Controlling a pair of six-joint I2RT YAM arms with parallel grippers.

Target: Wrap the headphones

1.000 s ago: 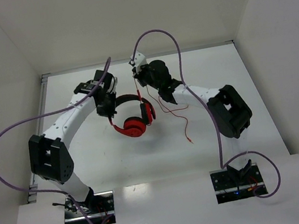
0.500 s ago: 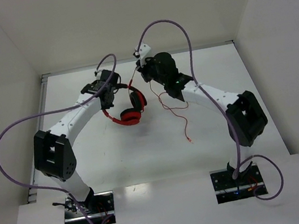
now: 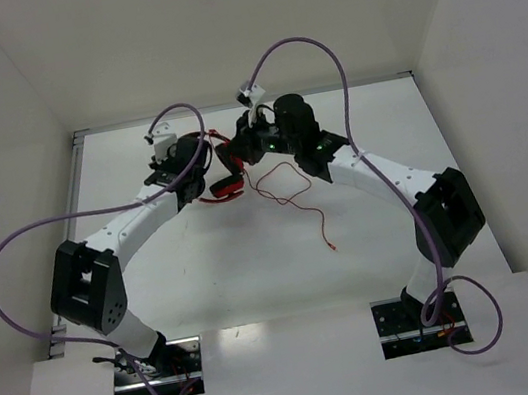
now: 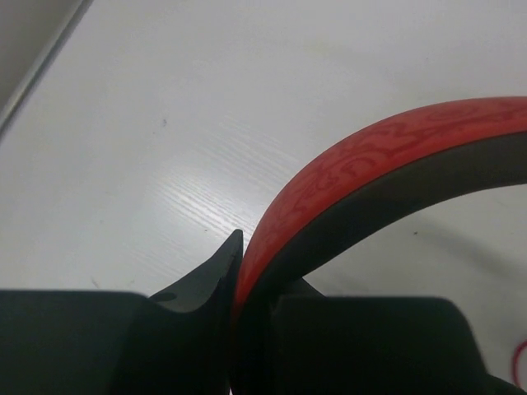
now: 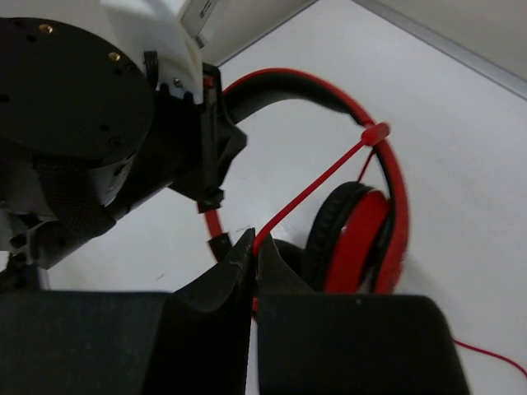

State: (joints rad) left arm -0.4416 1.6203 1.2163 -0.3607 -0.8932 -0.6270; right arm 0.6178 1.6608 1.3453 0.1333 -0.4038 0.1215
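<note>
Top external view alone takes in both arms at once. They are bent inward from the lower corners of the frame and meet near the upper centre, over the far part of the white bench [image 3: 256, 270]. Between them the headphones [image 3: 226, 186] are seen as two red-and-black ear cups and parts of the headband, partly covered by the left tool [image 3: 201, 170] and the right tool [image 3: 239, 149]. Whether they rest on the bench or hang clear of it cannot be told from there. The cord [image 3: 297, 199] is seen in loose loops running toward the centre of the frame, its free end lying on the bench.

Left wrist view supplies the grip. The left tool [image 4: 237, 276] is closed tight on the headband [image 4: 370, 156], which arcs from bottom centre to the right edge, red outside and dark inside.

Right wrist view shows the right tool [image 5: 254, 247] pinched shut on the cord [image 5: 317, 183], which is stretched taut up to a small red connector beside the headband. One ear cup [image 5: 356, 239] is seen at centre right; the other cannot be made out clearly behind the tool body. The upper left is filled by the left arm's wrist [image 5: 74, 115].
</note>
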